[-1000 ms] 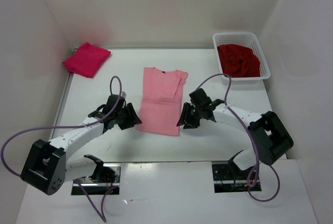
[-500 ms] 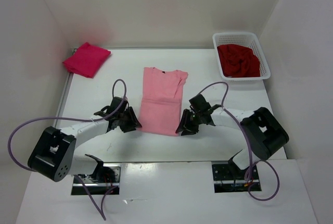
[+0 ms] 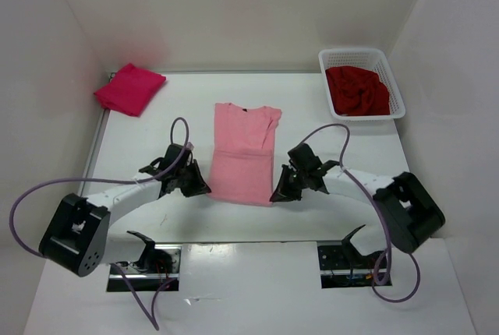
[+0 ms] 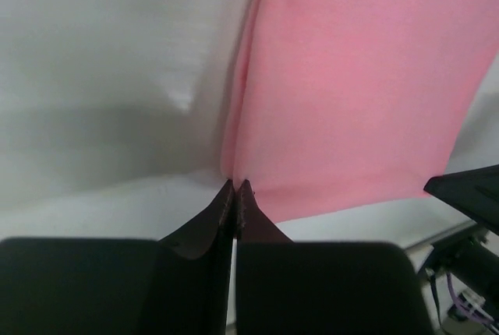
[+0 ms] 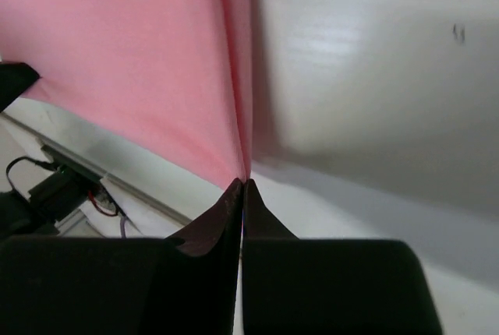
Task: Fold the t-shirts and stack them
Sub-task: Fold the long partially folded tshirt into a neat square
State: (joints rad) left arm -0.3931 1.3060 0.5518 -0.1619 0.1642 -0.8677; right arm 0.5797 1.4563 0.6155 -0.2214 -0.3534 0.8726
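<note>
Open table [image 3: 304, 101] separates the pink shirt [image 3: 243, 156] from the basket [image 3: 351, 54].

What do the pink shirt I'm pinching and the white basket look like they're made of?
The light pink t-shirt looks like soft, matte knit cloth: it lies limp and flat, with a soft crease across its middle. The basket looks like rigid white plastic, probably moulded: its thin lattice walls hold their shape around the dark red cloth inside.

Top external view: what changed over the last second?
The left end effector and right end effector slid nearward to the near corners of the light pink shirt and shut on them. The crimson shirt and the dark red shirt in the basket stayed put.
</note>
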